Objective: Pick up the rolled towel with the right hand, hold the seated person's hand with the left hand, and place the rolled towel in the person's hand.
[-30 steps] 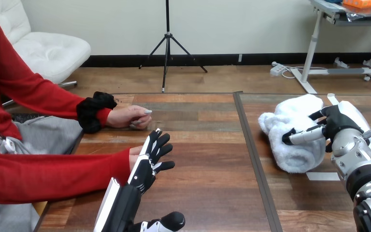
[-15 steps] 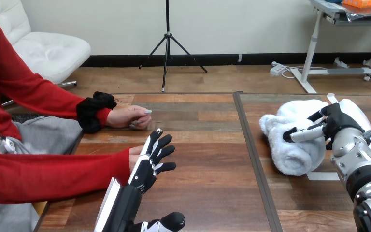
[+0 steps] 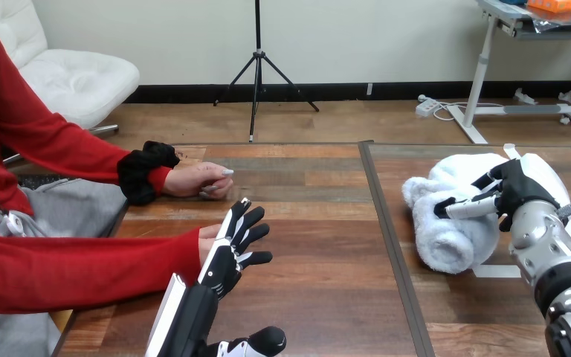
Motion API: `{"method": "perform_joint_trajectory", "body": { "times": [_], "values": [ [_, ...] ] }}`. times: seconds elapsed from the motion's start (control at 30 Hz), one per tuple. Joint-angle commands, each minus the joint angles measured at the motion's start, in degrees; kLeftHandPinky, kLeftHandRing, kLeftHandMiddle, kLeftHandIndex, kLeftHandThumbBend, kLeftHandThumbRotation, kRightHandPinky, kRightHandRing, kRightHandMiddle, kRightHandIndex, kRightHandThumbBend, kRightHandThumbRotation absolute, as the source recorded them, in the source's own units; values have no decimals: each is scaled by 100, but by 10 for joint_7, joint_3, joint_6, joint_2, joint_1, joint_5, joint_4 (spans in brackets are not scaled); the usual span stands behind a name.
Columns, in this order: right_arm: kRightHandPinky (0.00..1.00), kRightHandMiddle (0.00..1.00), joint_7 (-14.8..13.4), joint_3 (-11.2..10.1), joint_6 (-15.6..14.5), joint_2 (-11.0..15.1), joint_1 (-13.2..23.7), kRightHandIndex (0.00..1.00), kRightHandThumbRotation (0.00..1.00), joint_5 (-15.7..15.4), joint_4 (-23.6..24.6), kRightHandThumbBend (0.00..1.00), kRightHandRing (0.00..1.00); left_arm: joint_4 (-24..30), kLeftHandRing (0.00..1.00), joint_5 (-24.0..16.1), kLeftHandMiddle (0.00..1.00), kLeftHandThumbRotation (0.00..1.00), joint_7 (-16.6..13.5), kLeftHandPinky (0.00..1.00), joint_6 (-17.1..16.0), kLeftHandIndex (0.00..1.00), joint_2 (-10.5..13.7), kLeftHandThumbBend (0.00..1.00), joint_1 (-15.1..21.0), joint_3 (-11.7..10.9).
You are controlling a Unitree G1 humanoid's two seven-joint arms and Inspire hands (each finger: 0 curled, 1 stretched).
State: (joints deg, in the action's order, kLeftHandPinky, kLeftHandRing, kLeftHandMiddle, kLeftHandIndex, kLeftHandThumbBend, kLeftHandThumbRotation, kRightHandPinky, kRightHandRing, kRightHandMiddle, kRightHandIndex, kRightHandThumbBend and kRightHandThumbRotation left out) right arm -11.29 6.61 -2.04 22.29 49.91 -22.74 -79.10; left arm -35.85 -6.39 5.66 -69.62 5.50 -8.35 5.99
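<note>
The white rolled towel [image 3: 450, 238] lies at the right of the table. My right hand [image 3: 524, 190] sits on its far right side, thumb laid across the roll and fingers curled round it. At the near left, my left hand [image 3: 227, 256] reaches forward with straight, spread fingers. It lies over the person's near hand [image 3: 206, 236], which pokes out of a red sleeve and is mostly hidden under my palm. I cannot tell whether the two touch.
The person's other hand [image 3: 197, 179] rests as a loose fist on the table [image 3: 320, 245] farther back at the left. A dark seam [image 3: 388, 238] divides the tabletop. White tape [image 3: 495, 271] is stuck on the table just right of the towel.
My right hand has shifted the towel slightly toward me, and the roll's near end has tipped a little. My left hand and the person's hands have stayed put.
</note>
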Motion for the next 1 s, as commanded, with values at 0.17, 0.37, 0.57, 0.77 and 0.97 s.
{"method": "perform_joint_trajectory", "body": {
  "times": [0.17, 0.37, 0.57, 0.77, 0.97],
  "values": [
    [19, 32, -14, -13, 59, 0, -1, 31, 0, 12, 13, 68, 26, 23, 90, -11, 94, 77, -7, 77, -9, 99, -3, 100, 33, -5],
    [18, 28, -16, -21, 83, 1, -7, 24, 0, 19, 14, 70, 24, 27, 89, -12, 93, 77, -10, 76, -3, 98, -4, 100, 30, -8],
    [18, 25, -19, -30, 114, 1, -14, 21, 0, 30, 16, 70, 22, 27, 88, -10, 92, 78, -10, 75, -3, 98, -1, 100, 30, -7],
    [14, 22, -42, -33, 189, 2, -32, 18, 0, 34, 24, 72, 18, 23, 89, -5, 94, 78, -9, 77, -5, 98, 5, 100, 32, -8],
    [13, 20, -53, -32, 236, 4, -44, 17, 0, 31, 26, 73, 17, 22, 90, -2, 94, 79, -8, 78, -6, 99, 9, 100, 33, -10]
  ]
}}
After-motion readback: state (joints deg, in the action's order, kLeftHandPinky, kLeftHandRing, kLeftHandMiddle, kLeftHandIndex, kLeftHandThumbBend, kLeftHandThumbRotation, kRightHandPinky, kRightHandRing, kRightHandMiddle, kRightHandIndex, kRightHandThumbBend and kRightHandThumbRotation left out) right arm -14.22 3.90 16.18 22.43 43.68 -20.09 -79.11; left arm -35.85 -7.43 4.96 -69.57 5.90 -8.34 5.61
